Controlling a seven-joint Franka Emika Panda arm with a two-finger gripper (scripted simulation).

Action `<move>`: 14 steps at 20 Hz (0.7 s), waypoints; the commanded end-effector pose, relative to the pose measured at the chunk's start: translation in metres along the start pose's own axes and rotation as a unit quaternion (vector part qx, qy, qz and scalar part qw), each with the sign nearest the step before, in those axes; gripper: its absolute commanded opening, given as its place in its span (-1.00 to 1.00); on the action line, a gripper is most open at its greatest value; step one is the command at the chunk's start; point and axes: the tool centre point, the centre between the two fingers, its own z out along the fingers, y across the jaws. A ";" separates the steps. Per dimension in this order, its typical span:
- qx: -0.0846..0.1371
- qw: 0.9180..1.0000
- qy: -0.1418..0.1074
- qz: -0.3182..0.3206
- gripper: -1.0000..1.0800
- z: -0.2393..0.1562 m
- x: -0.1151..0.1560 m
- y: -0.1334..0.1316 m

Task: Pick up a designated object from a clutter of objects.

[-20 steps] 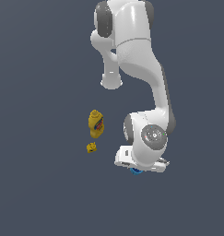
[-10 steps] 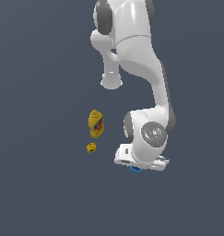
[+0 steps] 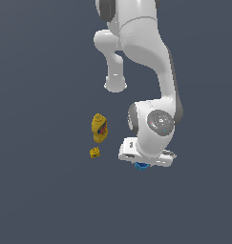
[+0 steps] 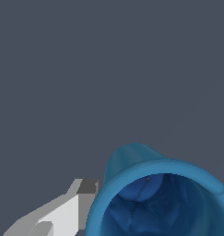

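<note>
The small bright blue cup (image 4: 155,203) fills the near part of the wrist view, its hollow inside facing the camera. One grey finger (image 4: 83,193) presses against its outer wall; the other finger is almost out of frame. In the exterior view only a sliver of the blue cup (image 3: 142,166) peeks from under the white hand, where my gripper (image 3: 143,165) is shut on it. The yellow mustard bottle (image 3: 99,127) and the tiny yellow block (image 3: 94,152) sit apart on the exterior view's left of the hand.
The white arm (image 3: 146,62) reaches down from above and its wrist (image 3: 158,124) covers most of the hand. A plain dark grey floor (image 3: 41,200) surrounds everything.
The hand and the blue cup under it have risen slightly together, and the wrist has turned a little. The bottle and the block have not moved.
</note>
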 end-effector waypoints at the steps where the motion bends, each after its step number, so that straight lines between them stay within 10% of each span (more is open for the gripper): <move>1: 0.000 1.000 0.001 0.000 -1.00 -0.015 -0.010 0.002; 14: 0.000 1.000 0.001 0.000 -1.00 -0.103 -0.078 0.015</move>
